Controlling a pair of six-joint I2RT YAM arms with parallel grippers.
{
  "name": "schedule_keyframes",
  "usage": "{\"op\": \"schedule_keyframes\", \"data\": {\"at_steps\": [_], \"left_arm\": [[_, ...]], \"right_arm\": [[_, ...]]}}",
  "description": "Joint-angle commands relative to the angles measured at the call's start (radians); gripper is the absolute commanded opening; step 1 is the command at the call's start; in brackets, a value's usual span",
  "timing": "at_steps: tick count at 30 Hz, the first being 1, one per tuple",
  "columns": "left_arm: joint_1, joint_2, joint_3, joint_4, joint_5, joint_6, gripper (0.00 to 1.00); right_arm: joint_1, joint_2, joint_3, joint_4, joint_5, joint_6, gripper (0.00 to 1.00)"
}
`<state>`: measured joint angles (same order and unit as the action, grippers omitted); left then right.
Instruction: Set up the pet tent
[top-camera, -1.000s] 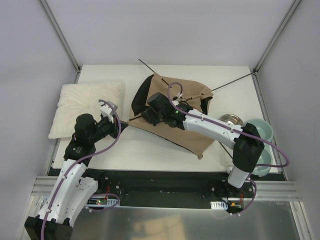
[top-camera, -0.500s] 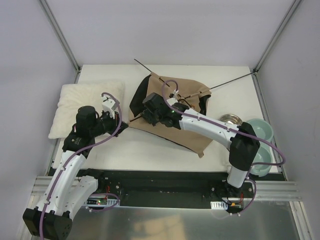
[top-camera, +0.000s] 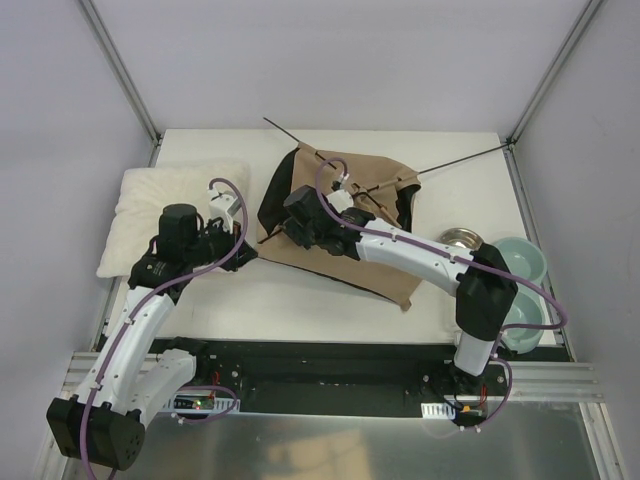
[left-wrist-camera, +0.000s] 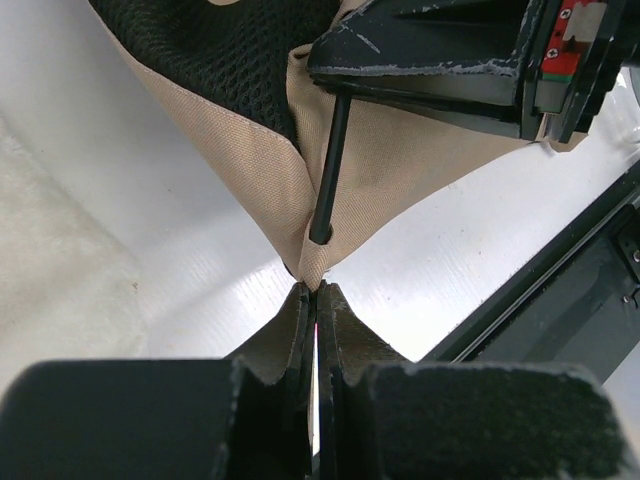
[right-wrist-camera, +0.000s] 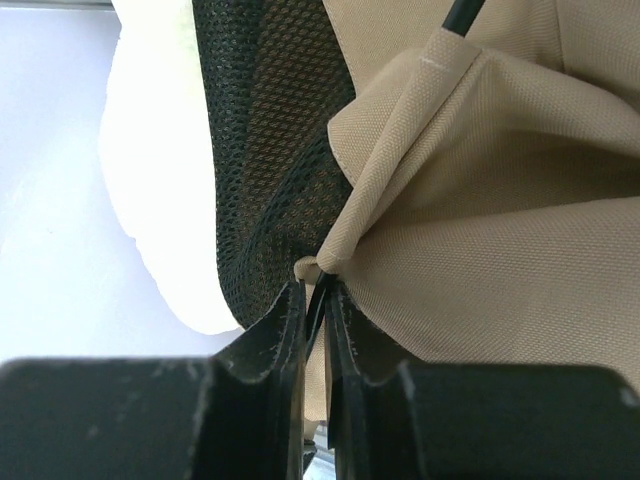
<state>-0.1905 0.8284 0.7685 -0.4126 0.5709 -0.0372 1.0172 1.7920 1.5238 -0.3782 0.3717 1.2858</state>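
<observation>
Since a moment ago the right gripper has slid a little to the left. The left edge of the pet tent and the tip of one long pole have gone that way too. We see the left gripper with its fingers pressed tight together on the pointy tan corner of the tent. We see the right gripper's fingers squeezed on a thin black pole. The end of that pole pokes into a small pocket at the same corner. The tent is crumpled, with one corner held up, in the middle of the white table, just beside a fluffy cream pillow. Its outside is tan woven cloth with soft folds. Its inside is black net full of tiny holes. The poles are skinny and straight, and two stick out past the far side.
</observation>
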Motion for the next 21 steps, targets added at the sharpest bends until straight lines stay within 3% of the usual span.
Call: {"op": "schedule_keyframes", "data": {"at_steps": [1, 8, 21], "left_arm": [[-0.006, 0.002, 0.054, -0.038, 0.012, -0.007, 0.00], [-0.007, 0.017, 0.066, -0.048, -0.003, -0.010, 0.00], [-0.007, 0.066, 0.068, -0.063, -0.019, -0.015, 0.00]], "right_arm": [[0.018, 0.004, 0.013, 0.084, 0.058, -0.129, 0.00], [0.038, 0.029, 0.007, 0.074, 0.131, -0.200, 0.00], [0.090, -0.006, -0.059, 0.318, 0.016, -0.413, 0.00]]}}
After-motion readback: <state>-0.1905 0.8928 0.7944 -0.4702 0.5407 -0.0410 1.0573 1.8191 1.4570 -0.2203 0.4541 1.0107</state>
